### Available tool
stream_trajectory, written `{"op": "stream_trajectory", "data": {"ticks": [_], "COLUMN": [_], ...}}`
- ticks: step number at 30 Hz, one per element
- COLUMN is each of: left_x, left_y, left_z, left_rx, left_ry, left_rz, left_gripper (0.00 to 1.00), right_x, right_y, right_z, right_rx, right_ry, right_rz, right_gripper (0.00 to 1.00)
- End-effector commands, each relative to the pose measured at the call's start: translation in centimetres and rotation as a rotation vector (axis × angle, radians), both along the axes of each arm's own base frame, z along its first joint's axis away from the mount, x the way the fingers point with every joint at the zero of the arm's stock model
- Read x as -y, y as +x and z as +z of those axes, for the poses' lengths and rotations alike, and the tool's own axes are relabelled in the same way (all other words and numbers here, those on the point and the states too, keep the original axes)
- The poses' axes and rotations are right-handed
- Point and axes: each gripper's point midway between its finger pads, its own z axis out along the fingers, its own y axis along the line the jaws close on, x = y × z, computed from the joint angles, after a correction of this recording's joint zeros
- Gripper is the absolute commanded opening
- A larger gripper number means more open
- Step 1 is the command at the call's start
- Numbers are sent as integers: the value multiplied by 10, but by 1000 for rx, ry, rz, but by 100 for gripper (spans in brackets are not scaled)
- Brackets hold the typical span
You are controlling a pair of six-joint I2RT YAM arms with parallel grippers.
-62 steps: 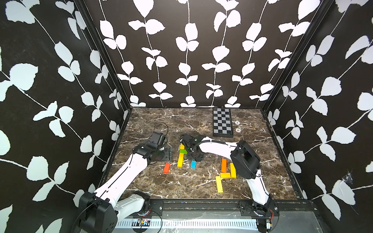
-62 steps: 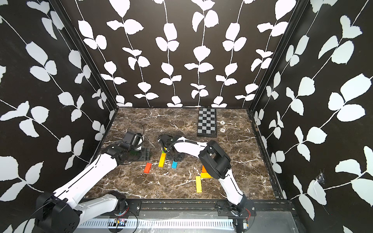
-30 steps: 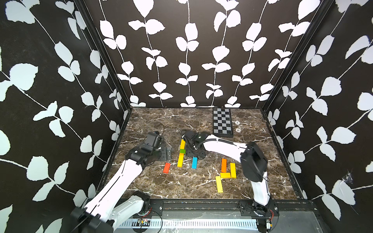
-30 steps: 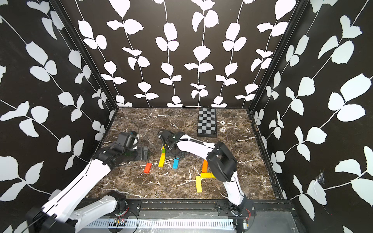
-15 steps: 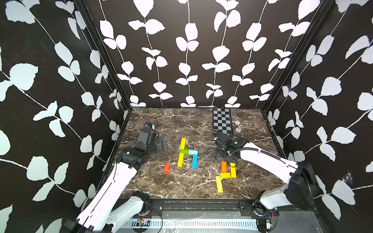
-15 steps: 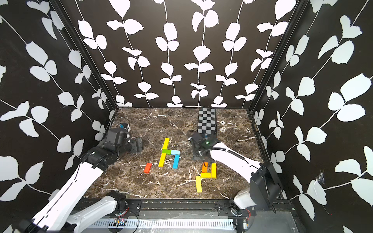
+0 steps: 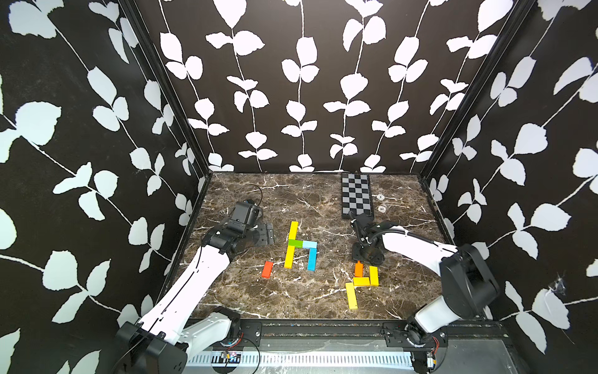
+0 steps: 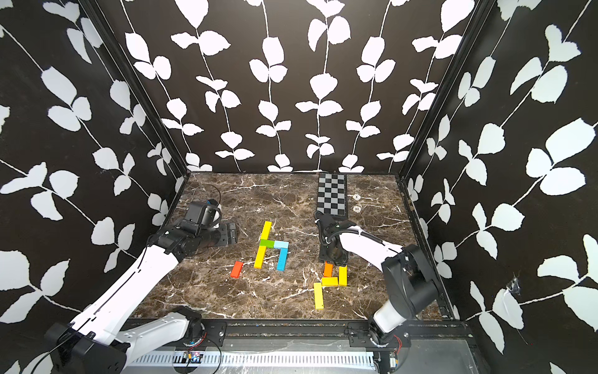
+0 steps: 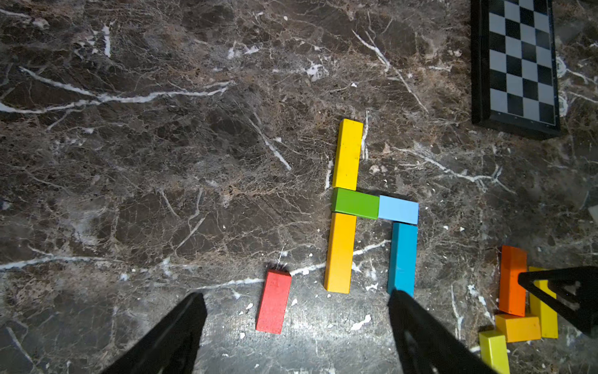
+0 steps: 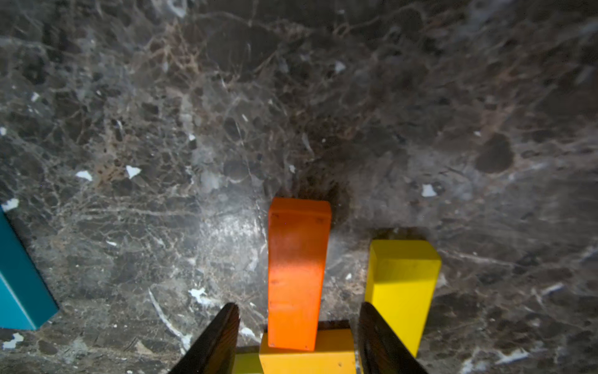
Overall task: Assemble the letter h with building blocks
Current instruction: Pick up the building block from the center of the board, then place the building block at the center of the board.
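The building blocks form an h mid-table: a yellow bar (image 7: 293, 230), green block (image 7: 295, 243), light blue block (image 7: 310, 244), amber bar (image 7: 289, 256) and blue bar (image 7: 312, 259). A red block (image 7: 267, 269) lies alone to its left. My left gripper (image 7: 267, 233) hovers open left of the h, nothing between its fingers (image 9: 191, 311). My right gripper (image 10: 297, 306) points down at a loose cluster, open. An orange block (image 10: 296, 272) lies between its fingers with a gap on each side. A yellow block (image 10: 401, 285) and an amber block (image 10: 307, 359) adjoin it.
A black-and-grey checkered board (image 7: 356, 196) lies at the back right, with two small round marks (image 7: 381, 196) beside it. A long yellow bar (image 7: 351, 295) lies at the near end of the cluster. Dark leaf-patterned walls close in three sides.
My right arm left the h and swung right to the cluster, its jaws narrowing round the orange block. My left arm stayed to the left of the h.
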Motion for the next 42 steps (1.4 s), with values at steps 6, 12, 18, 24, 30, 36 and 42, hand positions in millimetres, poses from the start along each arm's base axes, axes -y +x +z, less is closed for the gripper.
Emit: {"op": "stream_trajectory", "data": {"ticks": [6, 12, 18, 24, 30, 36, 42], "left_x": [-8, -8, -7, -8, -5, -2, 1], "left_y": [-3, -7, -8, -14, -17, -15, -15], "left_z": [-6, -20, -20, -35, -47, -52, -59], "left_rx": [-28, -69, -58, -93, -110, -129, -150], "left_ry": [34, 25, 6, -3, -20, -19, -25], "left_rz": [17, 35, 32, 43, 32, 21, 23], "left_gripper": [89, 85, 85, 84, 83, 82, 82], "right_x": [-15, -26, -66, -84, -90, -93, -105], "right_y": [-6, 27, 87, 114, 120, 121, 126], "right_z": [-24, 0, 36, 28, 11, -1, -8], "right_rx": [-66, 1, 68, 76, 45, 36, 41], "right_ry": [-11, -39, -28, -70, -86, -73, -53], "right_rz": [29, 83, 141, 129, 148, 123, 110], "right_gripper": [38, 4, 6, 5, 5, 6, 6]}}
